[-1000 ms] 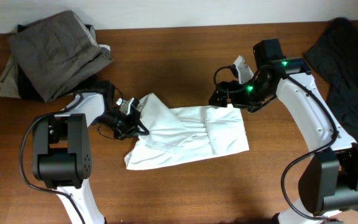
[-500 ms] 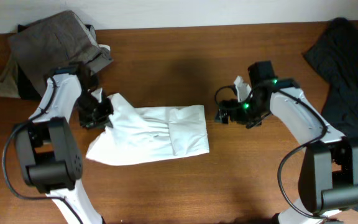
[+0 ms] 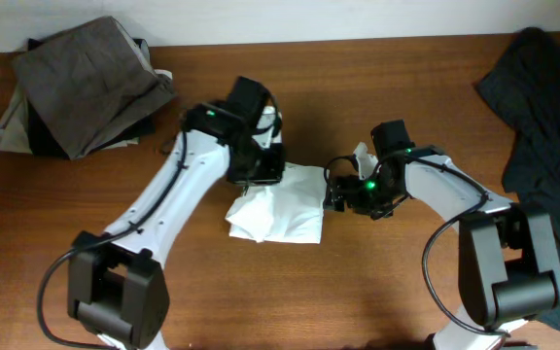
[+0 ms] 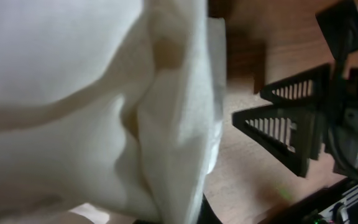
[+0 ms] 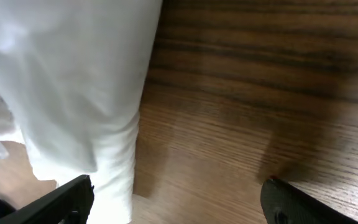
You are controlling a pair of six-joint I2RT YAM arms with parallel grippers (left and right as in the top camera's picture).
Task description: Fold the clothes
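Well left of the white T-shirt (image 3: 285, 206), toward the far edge: folded grey-brown trousers (image 3: 84, 83). Left gripper (image 3: 262, 171) at the shirt's upper-left edge, pressed together, apparently pinching bunched cloth; fingers hidden in wrist view. Shirt lies partly on the table (image 3: 261, 301), its left part held up in mid-fold. Right gripper (image 3: 336, 192) just beside the shirt's right edge, spread wide, holding nothing. Well right of the shirt: dark charcoal garment (image 3: 538, 92).

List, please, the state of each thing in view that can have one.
white T-shirt: being folded over into a small bundle, edges uneven.
left hand: shut on the white T-shirt's upper edge.
right hand: open, empty, beside the bundle's right edge.
grey-brown trousers: folded, lying at the far left.
dark garment: unfolded, lying loosely at the right.
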